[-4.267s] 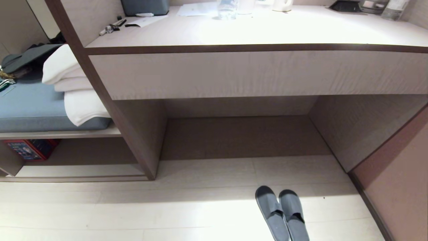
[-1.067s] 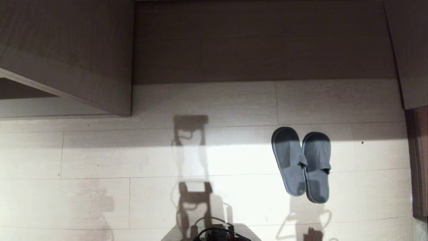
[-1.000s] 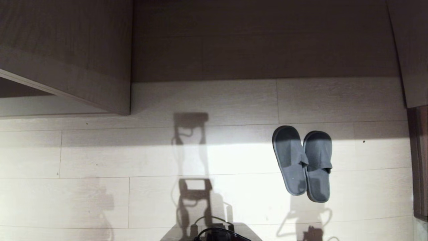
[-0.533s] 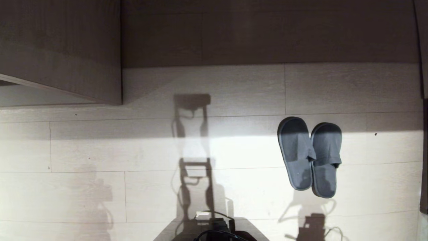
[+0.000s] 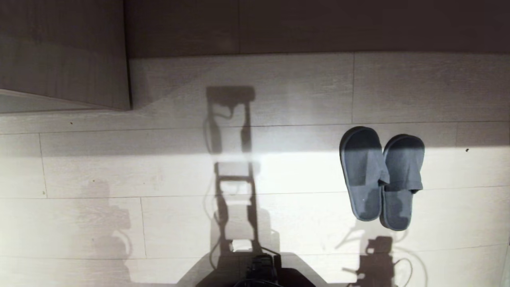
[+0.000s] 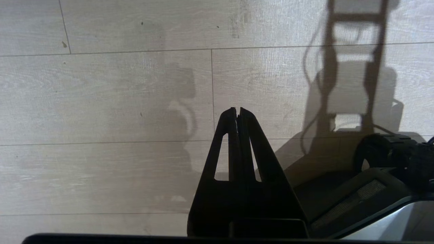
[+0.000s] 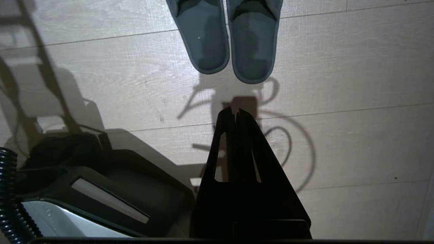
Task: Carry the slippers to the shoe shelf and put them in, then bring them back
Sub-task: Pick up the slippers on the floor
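You have the left hand [image 6: 237,110] hanging over bare pale plank floor [image 5: 79,223], its two black fingers pressed together with nothing between them. In the head view a grey-brown wood panel [image 5: 63,56] of the built-in unit fills the upper left corner, and a dark recess [image 5: 318,24] runs across the top to its right. The robot's own shadow [image 5: 233,167] falls down the middle of the floor.

The slippers [image 5: 380,177] lie on the floor at the right, side by side and touching, toes pointing toward the recess. You can see a soft blue-grey pair with rounded toes and a wide band over each foot; the toes sit in shade, the heels in a bright strip of light. The left one reaches slightly farther toward the recess than the right one.

The right hand [image 7: 235,110] is closed and empty too, poised over the floor just short of the slippers' heels [image 7: 234,51], not touching them.

Compared with a second ago, the whole head view has tipped downward: the panel and recess sit higher in the picture and less of them shows. The slippers have not shifted on the planks.
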